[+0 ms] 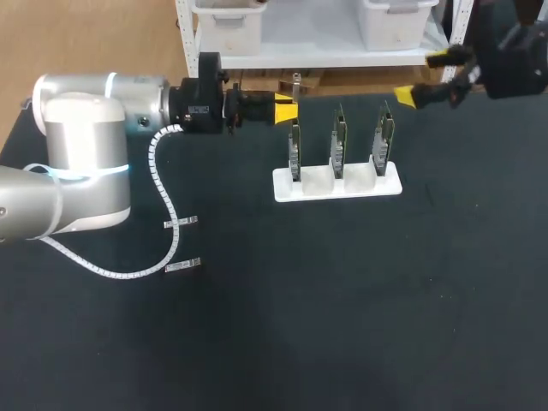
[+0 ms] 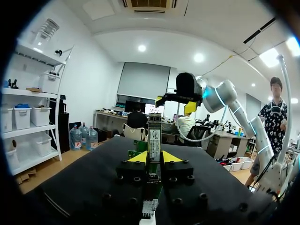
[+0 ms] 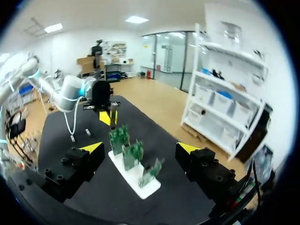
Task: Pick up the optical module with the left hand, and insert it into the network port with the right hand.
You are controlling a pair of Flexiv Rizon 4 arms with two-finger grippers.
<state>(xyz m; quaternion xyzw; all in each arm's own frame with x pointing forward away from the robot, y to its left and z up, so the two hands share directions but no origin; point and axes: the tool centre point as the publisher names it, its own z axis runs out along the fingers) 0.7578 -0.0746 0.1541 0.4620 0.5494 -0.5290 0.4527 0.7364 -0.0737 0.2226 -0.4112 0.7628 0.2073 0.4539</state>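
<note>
Bright, even light falls from overhead onto the matte black table [image 1: 360, 308], which takes it with hardly any glare, and shadows on it can barely be made out. The left arm [image 1: 86, 145] shows soft highlights along its silver shell and a glowing blue ring, while the white card holder [image 1: 337, 183] stands out starkly.

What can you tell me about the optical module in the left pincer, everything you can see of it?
The optical module is a slim, silvery, metal-looking bar with a pale printed label on its face. The left pincer grips it from both sides between its yellow tips. It stands upright past them, above the black table. Its lower end is hidden by the fingers.
</note>
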